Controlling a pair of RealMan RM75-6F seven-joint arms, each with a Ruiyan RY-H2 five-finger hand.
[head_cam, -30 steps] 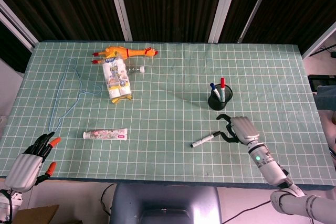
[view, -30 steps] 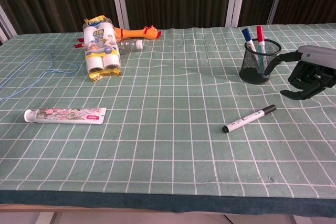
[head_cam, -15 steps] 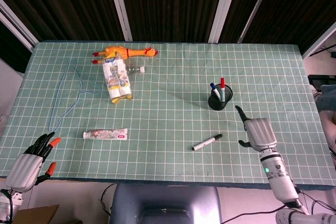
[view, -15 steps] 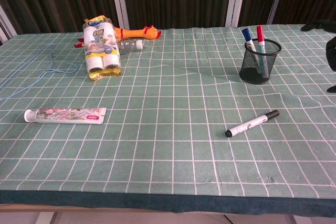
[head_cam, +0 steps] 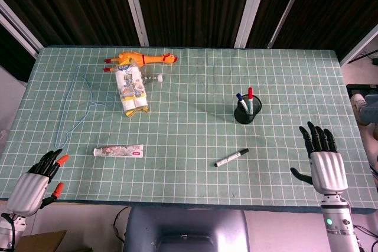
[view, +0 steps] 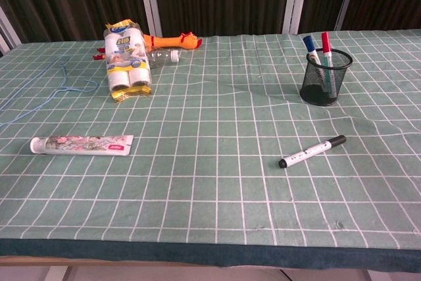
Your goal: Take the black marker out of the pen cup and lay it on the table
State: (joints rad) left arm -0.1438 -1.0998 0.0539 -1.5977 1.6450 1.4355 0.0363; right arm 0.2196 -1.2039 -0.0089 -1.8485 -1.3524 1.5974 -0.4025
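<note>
Two hands in the head view, both low at the near edge of the table (head_cam: 195,81). Right hand (head_cam: 323,162) flat over the mat, fingers spread, holding nothing, well apart from the black marker (head_cam: 231,157). Left hand (head_cam: 34,185) at the near left corner, fingers loosely apart, likewise holding nothing. Marker flat on the mat, on its own, near the pen cup (head_cam: 244,113) and on its near side. Blue and red pens upright inside the cup. Toothpaste tube (head_cam: 119,151) lying further left.

No hands in the chest view. Marker (view: 312,151) flat on the mat in front of the cup (view: 323,77), cap end toward the cup. Tube (view: 81,143) at the left, rubber chicken (view: 172,41) at the far side.
</note>
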